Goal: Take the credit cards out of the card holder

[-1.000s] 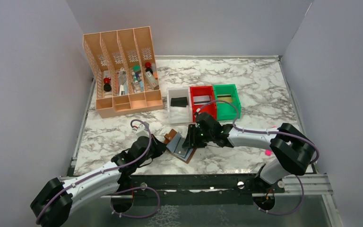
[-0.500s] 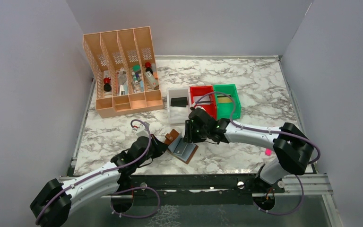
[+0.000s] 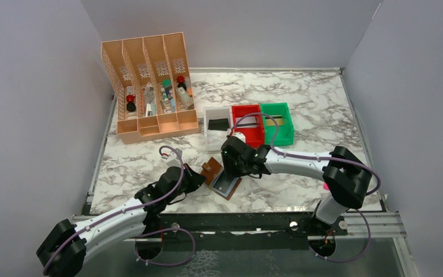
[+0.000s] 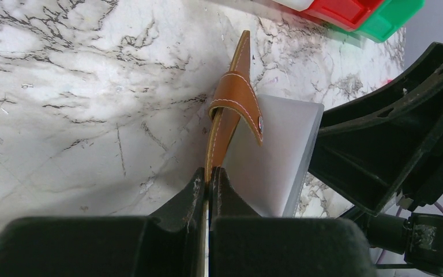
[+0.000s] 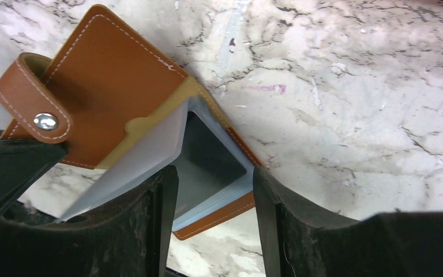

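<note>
Presently, card holder (image 3: 219, 178): brown leather with a snap strap, lying open on the marble counter (image 3: 300, 104) near its front edge, between the two arms, frosted sleeves fanned up. Left tool (image 4: 207, 180) clamped shut on the brown cover, apparently to anchor it. Right tool (image 5: 214, 190) has its jaws parted, straddling a sleeve that shows a dark grey credit card (image 5: 207, 158), likely lined up to pinch it.
</note>
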`<state>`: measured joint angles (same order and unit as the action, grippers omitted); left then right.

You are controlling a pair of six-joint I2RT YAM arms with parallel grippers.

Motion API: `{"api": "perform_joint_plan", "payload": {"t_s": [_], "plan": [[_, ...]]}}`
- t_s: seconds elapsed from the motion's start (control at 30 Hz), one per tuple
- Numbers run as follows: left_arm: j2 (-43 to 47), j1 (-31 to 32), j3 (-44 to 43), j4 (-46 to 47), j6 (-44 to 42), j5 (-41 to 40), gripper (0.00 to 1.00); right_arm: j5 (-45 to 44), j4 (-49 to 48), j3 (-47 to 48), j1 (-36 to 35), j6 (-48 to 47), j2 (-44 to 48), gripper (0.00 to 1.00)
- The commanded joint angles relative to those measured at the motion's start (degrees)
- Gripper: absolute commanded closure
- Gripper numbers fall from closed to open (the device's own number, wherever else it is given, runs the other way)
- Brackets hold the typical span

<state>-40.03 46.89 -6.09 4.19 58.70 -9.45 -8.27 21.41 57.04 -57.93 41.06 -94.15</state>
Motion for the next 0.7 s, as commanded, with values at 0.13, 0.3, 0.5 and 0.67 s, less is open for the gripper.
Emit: {"api": "perform_joint_plan", "payload": {"t_s": [0.13, 0.3, 0.5, 0.67], "plan": [[0.9, 0.3, 0.6, 0.7, -0.4, 0.8, 1.0, -5.0, 4.2, 3.2, -0.8, -2.3, -1.2, 0.43], [0.9, 0.3, 0.6, 0.7, -0.3, 0.8, 1.0, -0.7, 1.1, 3.6, -1.1, -4.2, -1.8, 0.42], [1.5, 0.3, 0.7, 0.8, 0.1, 1.5, 1.0, 4.4, -3.0, 6.2, -1.8, -5.1, -5.4, 0.52], [2.4, 0.6, 1.2, 0.8, 1.2, 2.7, 1.0, 6.0, -5.8, 7.8, -2.1, -5.6, -7.2, 0.59]]}}
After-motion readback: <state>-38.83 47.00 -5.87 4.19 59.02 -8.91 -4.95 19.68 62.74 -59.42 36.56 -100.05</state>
